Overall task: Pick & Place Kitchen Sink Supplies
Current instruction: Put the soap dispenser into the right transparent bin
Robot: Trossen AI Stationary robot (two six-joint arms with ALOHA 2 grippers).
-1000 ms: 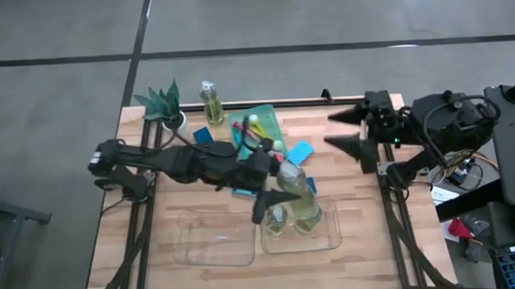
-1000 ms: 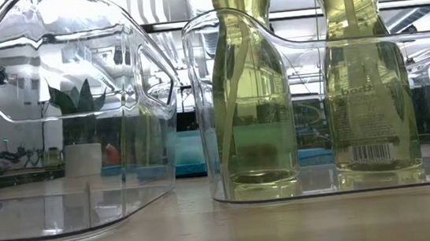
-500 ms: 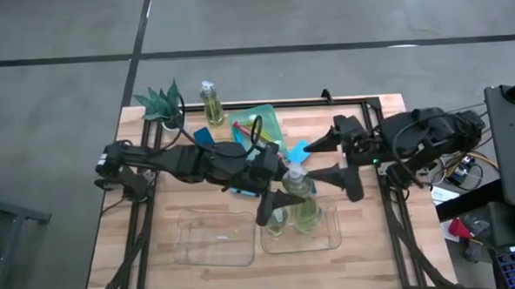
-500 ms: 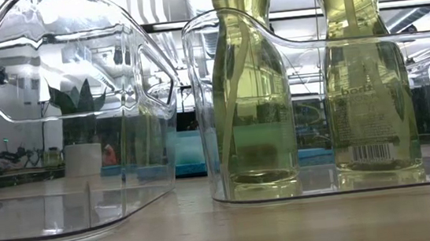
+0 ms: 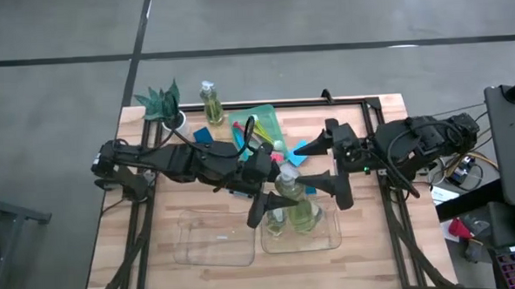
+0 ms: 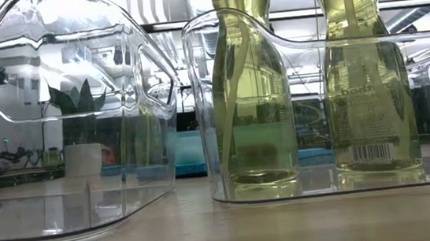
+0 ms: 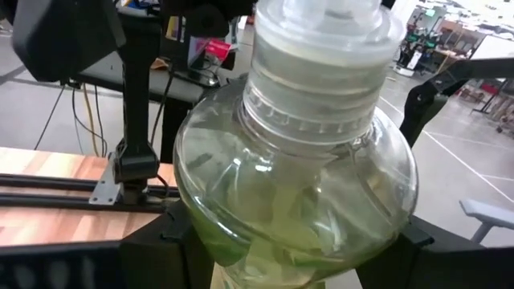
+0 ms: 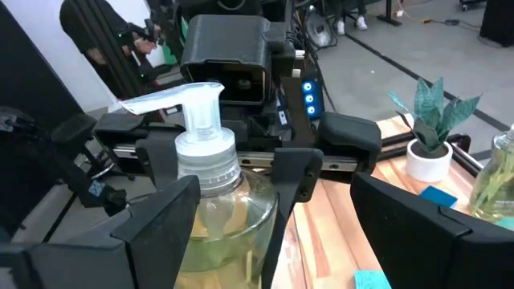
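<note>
The left gripper is closed around a bottle, its fingers pressing the waist below the shoulder on both sides, and holds it over the right bin, where two bottles already stand. The right gripper hangs just right of the held bottle with its jaws spread wide and the bottle's neck between them, not yet gripped.

The main risk looks like a collision: the right gripper sits so near the pump that any closer move could knock the nozzle or the left fingers and twist the bottle out of its hold. The bin is also getting crowded, so lowering off line could tip a standing bottle. The smooth rounded waist offers little to bite on, and may slip.

The held bottle is clear plastic with yellow-green liquid, a ribbed white collar and a white pump head. Another bottle stands at the far edge beside the plant. Brushes lie on the green tray, with blue sponges close by.
</note>
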